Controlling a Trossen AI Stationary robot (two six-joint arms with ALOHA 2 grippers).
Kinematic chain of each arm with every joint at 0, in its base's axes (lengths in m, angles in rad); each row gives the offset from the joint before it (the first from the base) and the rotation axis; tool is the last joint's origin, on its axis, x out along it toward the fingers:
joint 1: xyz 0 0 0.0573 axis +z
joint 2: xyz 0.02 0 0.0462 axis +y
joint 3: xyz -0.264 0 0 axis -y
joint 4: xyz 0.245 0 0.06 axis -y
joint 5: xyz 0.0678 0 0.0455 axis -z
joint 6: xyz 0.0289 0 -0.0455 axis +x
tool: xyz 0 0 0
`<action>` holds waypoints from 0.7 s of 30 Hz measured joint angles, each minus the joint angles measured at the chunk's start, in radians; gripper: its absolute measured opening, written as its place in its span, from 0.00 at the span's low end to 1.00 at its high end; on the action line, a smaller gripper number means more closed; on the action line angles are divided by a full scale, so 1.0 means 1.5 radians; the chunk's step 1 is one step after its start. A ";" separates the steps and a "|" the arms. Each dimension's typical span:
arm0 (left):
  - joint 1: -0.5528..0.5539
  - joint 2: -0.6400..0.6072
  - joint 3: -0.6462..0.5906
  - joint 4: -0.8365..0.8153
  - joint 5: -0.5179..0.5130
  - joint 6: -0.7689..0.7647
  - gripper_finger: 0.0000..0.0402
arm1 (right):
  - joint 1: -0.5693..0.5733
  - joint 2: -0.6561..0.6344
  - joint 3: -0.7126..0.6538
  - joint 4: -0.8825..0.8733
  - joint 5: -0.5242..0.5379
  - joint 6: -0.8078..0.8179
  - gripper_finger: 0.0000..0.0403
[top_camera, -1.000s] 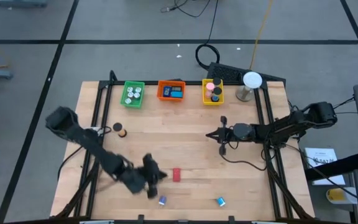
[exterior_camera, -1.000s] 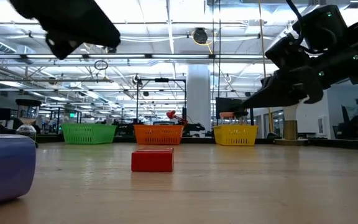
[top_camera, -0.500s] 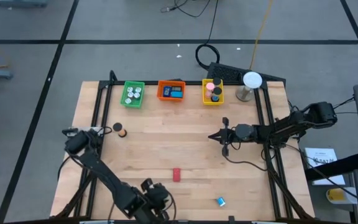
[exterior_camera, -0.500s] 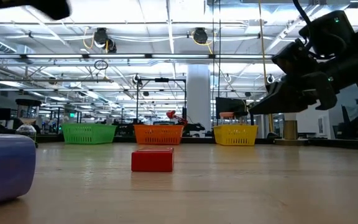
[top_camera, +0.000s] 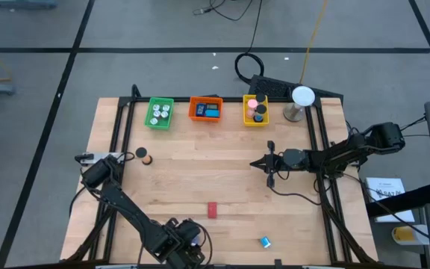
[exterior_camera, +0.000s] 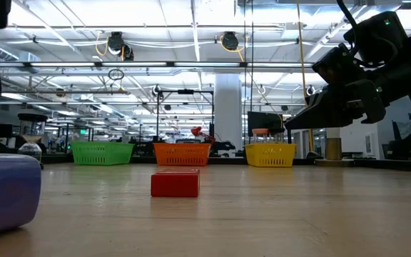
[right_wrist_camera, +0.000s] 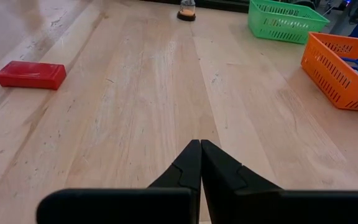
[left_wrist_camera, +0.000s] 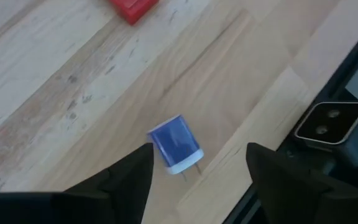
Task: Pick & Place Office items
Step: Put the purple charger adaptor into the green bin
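L claw [left_wrist_camera: 197, 180] hovers low over the near edge of the wooden worktop [top_camera: 222, 172], fingers spread wide w/ a blue plug adapter [left_wrist_camera: 175, 144] lying on the wood between them, not touching either finger. In the low view the same adapter [exterior_camera: 2, 193] looms at the near edge. In the high view the L arm partly covers it.

R claw [top_camera: 262, 164] hangs above the worktop's right-middle area, fingers [right_wrist_camera: 188, 168] pressed together, holding nothing.

Red block [top_camera: 212, 210] lies flat on the wood, centre-front, well apart from both claws; also seen in the low view [exterior_camera: 175, 183], R wrist view [right_wrist_camera: 30, 74] and partly in the L wrist view [left_wrist_camera: 133, 9]. Small blue piece [top_camera: 264, 241] sits near the front edge, right of the red block. Small black-and-orange item [top_camera: 145, 157] sits near the left side, toward the back.

Along the back: green tray [top_camera: 160, 122] w/ several small pale pieces, orange tray [top_camera: 194, 112] w/ a blue piece, yellow tray [top_camera: 246, 113] w/ pink and black pieces. White ball on a stand [top_camera: 301, 97] just right of the yellow tray.
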 joint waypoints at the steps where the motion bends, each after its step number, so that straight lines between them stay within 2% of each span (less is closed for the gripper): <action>1: 0.000 0.000 -0.003 0.000 0.000 -0.002 0.66 | 0.000 0.000 0.000 0.000 0.000 0.000 0.00; 7: 0.000 0.006 -0.009 0.005 0.000 -0.016 0.64 | 0.000 0.000 0.000 0.001 0.000 0.000 0.01; 15: 0.008 0.068 -0.009 0.012 0.033 -0.018 0.64 | 0.000 0.000 0.000 0.008 0.000 -0.001 0.00; 21: 0.008 0.070 -0.009 -0.004 0.033 -0.018 0.62 | 0.000 0.000 0.000 0.009 0.001 -0.001 0.00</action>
